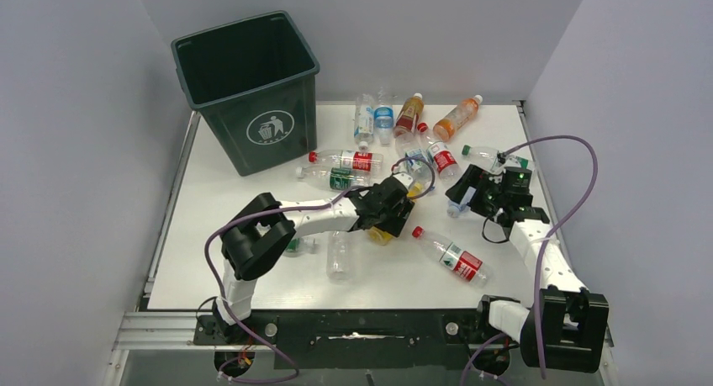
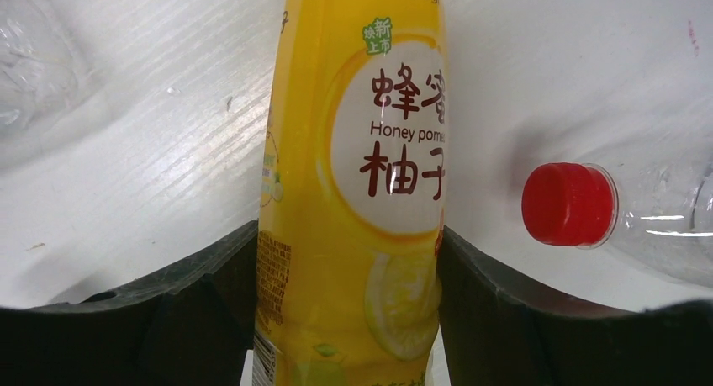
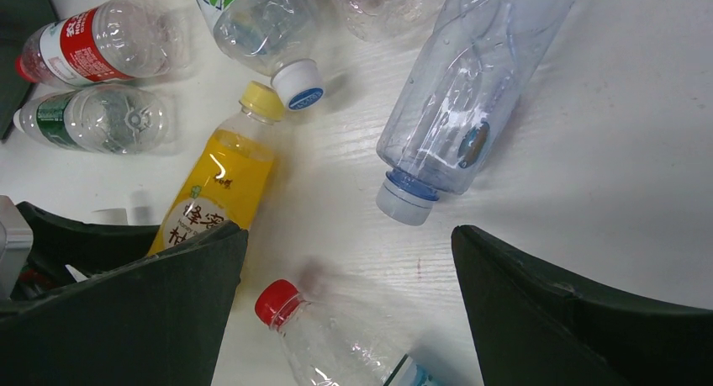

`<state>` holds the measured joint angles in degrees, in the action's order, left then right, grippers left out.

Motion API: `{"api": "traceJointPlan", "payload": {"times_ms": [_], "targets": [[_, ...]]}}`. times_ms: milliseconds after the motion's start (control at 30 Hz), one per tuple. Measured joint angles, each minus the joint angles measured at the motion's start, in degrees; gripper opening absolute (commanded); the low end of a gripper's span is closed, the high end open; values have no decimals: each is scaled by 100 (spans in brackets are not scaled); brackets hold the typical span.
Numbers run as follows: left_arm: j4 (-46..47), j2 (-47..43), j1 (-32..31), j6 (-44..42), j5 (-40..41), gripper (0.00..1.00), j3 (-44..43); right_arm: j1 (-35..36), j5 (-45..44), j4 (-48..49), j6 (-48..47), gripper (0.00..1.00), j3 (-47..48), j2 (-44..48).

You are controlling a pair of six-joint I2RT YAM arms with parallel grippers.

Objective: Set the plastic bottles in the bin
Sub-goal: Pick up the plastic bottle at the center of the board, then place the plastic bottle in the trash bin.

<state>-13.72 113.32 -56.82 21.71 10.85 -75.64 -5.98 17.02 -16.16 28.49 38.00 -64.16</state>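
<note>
Left gripper (image 2: 349,235) is clamped on the yellow bottle (image 2: 353,150), both fingers (image 2: 210,302) pressed against its sides, right about the middle of the top view, down at the white table (image 1: 252,235). Can't tell if it's off the surface.

Right gripper (image 3: 349,235) is spread wide, grasping nothing, sitting right of center in the top view. In its wrist view a red-capped clear bottle (image 3: 336,344) lies at the bottom between the 2 fingers, and a blue-capped clear bottle (image 3: 462,100) lies toward the upper right.

The bin (image 1: 235,134) stands upright in the upper left. The other bottles (image 1: 437,125) are scattered on the table from beside the bin across to the upper right.
</note>
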Motion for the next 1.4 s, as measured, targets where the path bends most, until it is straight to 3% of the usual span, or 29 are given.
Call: {"api": "traceJointPlan", "payload": {"times_ms": [500,800,1400], "targets": [[-811,-293,107,-249,372,57,-431,0,85,28,74,98,-55,79],[-1082,-494,378,-302,474,57,-1349,0,109,46,98,98,-55,426],[-1543,-1370,1845,-398,210,58,-2072,0,203,107,122,98,-227,492]]}}
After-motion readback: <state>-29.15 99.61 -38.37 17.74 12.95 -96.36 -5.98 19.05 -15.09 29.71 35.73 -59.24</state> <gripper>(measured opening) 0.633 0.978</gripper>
